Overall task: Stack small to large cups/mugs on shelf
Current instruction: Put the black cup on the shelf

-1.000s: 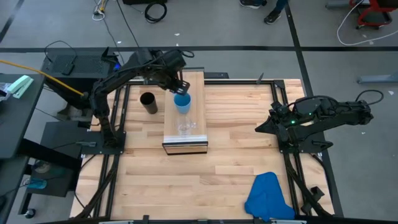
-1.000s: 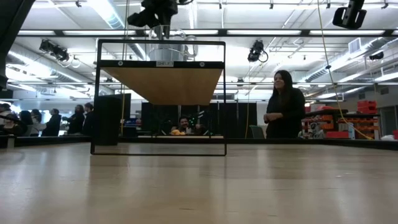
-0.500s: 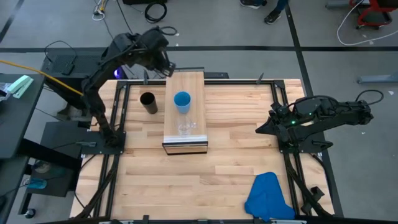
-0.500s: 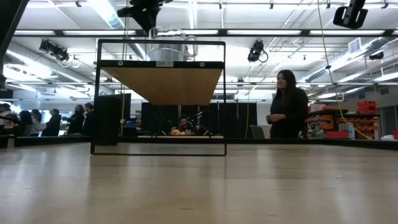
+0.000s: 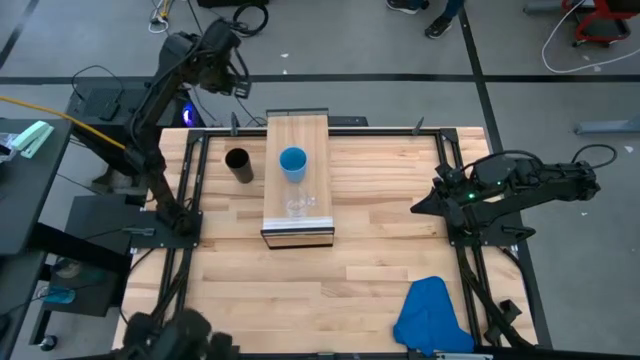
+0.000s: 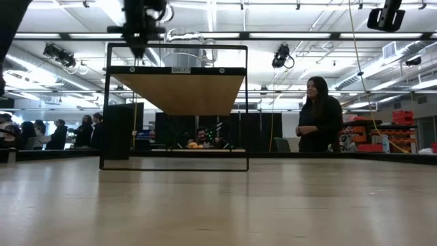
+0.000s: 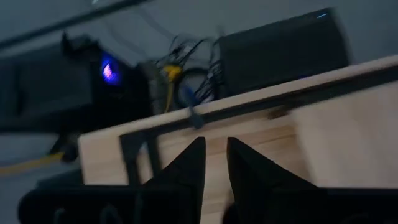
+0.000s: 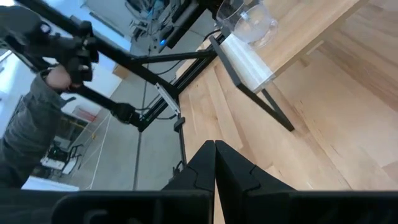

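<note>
The shelf (image 5: pixel 297 135) stands on the slatted tabletop. On it stand the bright-blue cup (image 5: pixel 293 162) and, nearer the front edge, the small clear glass mug (image 5: pixel 297 207) (image 8: pixel 245 18). The black cup (image 5: pixel 238 164) (image 6: pixel 119 133) stands upright on the tabletop just left of the shelf. My left gripper (image 5: pixel 238 80) (image 7: pixel 214 155) hangs high beyond the table's far left corner, its fingers a narrow gap apart with nothing between them. My right gripper (image 5: pixel 418 205) (image 8: pixel 215 149) waits shut and empty at the table's right side.
A blue cloth (image 5: pixel 430 315) lies at the near right corner. Black frame rails (image 5: pixel 190 180) run along the table's sides. Cables and boxes (image 7: pixel 273 43) lie on the floor past the far edge. A person (image 5: pixel 170 335) shows at the near left edge, and another person (image 6: pixel 317 116) stands beyond the table.
My left gripper has drawn away from the blue cup on the shelf, swinging toward the table's far left corner and past its far edge, turning as it goes. The blue cup stays upright on the shelf. A person has come into the high view at the near left.
</note>
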Available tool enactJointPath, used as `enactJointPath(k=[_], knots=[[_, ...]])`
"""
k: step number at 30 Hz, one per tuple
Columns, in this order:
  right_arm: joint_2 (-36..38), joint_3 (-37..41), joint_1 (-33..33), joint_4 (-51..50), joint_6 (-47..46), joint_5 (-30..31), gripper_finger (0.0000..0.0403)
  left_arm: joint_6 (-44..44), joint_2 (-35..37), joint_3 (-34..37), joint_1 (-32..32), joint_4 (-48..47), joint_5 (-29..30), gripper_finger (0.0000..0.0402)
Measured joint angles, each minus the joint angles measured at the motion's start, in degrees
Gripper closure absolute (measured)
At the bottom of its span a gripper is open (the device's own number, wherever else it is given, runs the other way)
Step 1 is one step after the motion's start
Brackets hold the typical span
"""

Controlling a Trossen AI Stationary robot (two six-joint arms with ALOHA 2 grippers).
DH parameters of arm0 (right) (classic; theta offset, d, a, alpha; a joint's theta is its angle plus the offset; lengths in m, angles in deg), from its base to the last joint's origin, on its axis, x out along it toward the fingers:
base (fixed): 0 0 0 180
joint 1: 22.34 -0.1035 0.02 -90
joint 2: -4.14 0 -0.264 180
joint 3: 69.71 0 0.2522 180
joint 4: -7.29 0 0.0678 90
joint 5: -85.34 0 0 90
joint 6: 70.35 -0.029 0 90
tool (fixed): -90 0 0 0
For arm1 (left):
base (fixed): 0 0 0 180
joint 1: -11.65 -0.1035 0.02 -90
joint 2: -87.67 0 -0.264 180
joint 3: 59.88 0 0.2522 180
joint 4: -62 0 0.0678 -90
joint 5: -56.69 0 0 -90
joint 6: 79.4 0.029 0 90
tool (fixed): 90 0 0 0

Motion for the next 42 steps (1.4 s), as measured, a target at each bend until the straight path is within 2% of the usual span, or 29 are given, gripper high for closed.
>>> enactJointPath(k=[9, 14, 18, 23, 26, 35, 42], knots=[[0.00, 0.00, 0.04, 0.00, -3.18, 3.84, 0.0387, 4.06, 0.16, 13.23, -11.40, 0.06, -0.66, 0.0341], [0.01, 0.00, 0.04, 0.00, -3.44, 5.45, 0.0387, 5.18, 2.39, 22.79, -14.19, 2.31, -7.24, 0.0348], [0.00, 0.00, 0.04, 0.00, -3.46, 5.67, 0.0387, 5.39, 5.64, 31.32, -13.15, 7.37, -10.59, 0.0351], [0.00, 0.00, 0.04, 0.00, -3.46, 5.67, 0.0387, 6.23, 10.22, 40.38, -10.44, 11.32, -11.69, 0.0349], [0.00, 0.00, 0.04, 0.00, -3.44, 5.67, 0.0387, 4.46, 12.30, 44.22, -9.02, 12.10, -15.63, 0.0346], [0.00, 0.00, 0.04, 0.00, -3.40, 5.23, 0.0387, -2.23, 18.59, 50.95, -4.07, 15.11, -16.47, 0.0350], [0.01, 0.00, 0.02, 0.00, -3.44, 4.26, 0.0387, -4.75, 19.21, 55.13, -1.67, 19.31, -17.50, 0.0329]])
